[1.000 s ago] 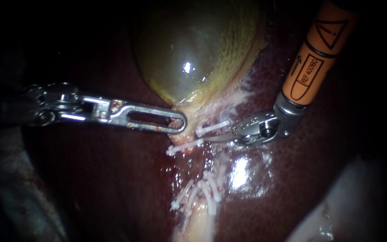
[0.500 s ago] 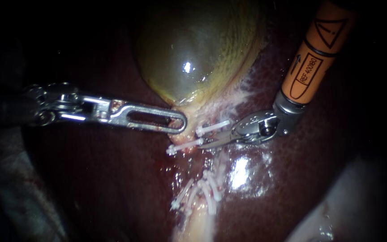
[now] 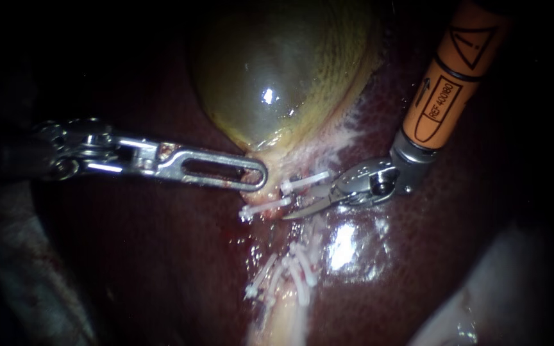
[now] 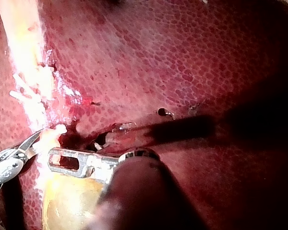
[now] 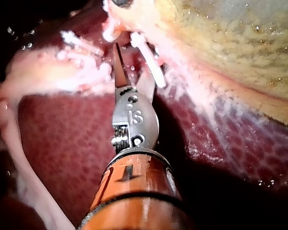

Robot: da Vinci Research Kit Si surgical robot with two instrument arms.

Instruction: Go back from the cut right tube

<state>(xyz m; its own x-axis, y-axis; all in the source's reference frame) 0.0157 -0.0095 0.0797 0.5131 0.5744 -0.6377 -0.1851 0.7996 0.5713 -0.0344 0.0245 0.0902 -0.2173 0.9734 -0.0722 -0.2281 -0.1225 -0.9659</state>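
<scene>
The liver (image 3: pixel 161 256) is the dark red bed under everything, and the gallbladder (image 3: pixel 277 77) sits on it, greenish and full. My left instrument (image 3: pixel 258 178) comes in flat from the side, and its jaws pinch the gallbladder's narrow bottom end. I reckon that's to hold the neck taut and up off the liver, so the stuff underneath is stretched out and easy to see.

My right instrument (image 3: pixel 301 205) has curved blades. They're spread a little with nothing between them, and the tips sit just beside the two upper clips (image 3: pixel 304 182). The right tube (image 3: pixel 314 237) lies just below those blades. It's a pale strand with its long axis running from the gallbladder's neck down toward the bunch of lower clips (image 3: pixel 293 269), tilted slightly. Honestly can't make out the cut ends. The blades point at the clips, so backing out along my own shaft looks like the safe line.
</scene>
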